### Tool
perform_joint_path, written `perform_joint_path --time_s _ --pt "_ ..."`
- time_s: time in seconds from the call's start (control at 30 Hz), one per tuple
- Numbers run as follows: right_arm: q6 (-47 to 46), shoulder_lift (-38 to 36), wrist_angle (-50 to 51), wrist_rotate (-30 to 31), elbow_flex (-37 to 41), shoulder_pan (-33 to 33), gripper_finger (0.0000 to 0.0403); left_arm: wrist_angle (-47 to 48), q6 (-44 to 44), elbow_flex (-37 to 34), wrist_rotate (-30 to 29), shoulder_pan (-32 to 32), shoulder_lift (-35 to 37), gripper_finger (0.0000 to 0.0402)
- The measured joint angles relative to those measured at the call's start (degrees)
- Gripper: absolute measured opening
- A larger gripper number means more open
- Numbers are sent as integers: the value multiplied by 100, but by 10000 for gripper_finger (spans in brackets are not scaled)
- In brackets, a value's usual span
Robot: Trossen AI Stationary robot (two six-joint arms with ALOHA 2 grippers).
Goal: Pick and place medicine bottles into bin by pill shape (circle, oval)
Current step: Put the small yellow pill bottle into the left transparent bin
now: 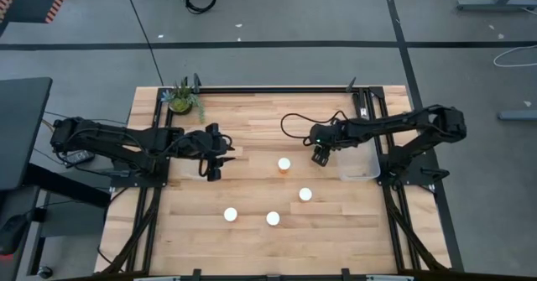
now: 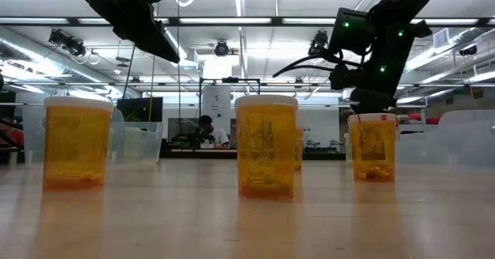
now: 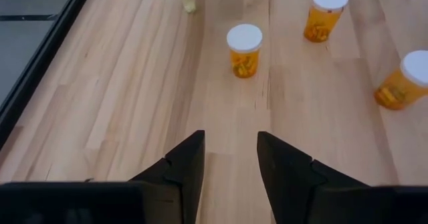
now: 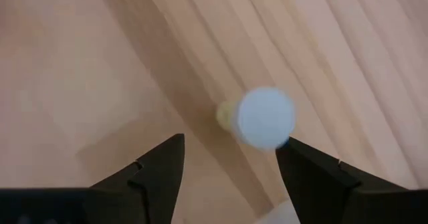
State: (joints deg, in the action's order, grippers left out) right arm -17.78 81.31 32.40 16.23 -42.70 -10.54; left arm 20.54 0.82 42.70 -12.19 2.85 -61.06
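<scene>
— So, where do your grippers stand?
— Your right gripper [image 1: 321, 157] hangs open and empty beside the clear bin [image 1: 359, 165], above the table [image 1: 252, 122]. Your left gripper [image 1: 211, 172] is parted too, holding nothing.
— And the medicine bottles?
— Five medicine bottles [image 1: 284, 164] stand upright mid-table, well apart, none inside the bin

A wooden table [image 1: 252, 239] carries five medicine bottles [image 1: 284, 164], a plant [image 1: 182, 99] and a bin [image 1: 359, 162].
</scene>
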Motion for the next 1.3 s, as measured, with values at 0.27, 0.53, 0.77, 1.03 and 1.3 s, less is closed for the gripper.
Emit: perform_joint_path --time_s 0.27,0.53,0.77,1.03,1.3 --pt "147 205 -306 22 0 -163 240 48 4 0 0 0 2 146" --pt "232 206 -303 -24 4 -217 181 60 2 0 0 0 2 142" --pt "402 206 -561 -158 6 -246 129 -33 36 0 1 0 2 149" --pt "560 206 -746 -194 7 -374 116 -59 159 0 168 0 2 140" --pt "830 204 -1562 -446 -146 -372 119 -305 153 0 317 0 -81 149"
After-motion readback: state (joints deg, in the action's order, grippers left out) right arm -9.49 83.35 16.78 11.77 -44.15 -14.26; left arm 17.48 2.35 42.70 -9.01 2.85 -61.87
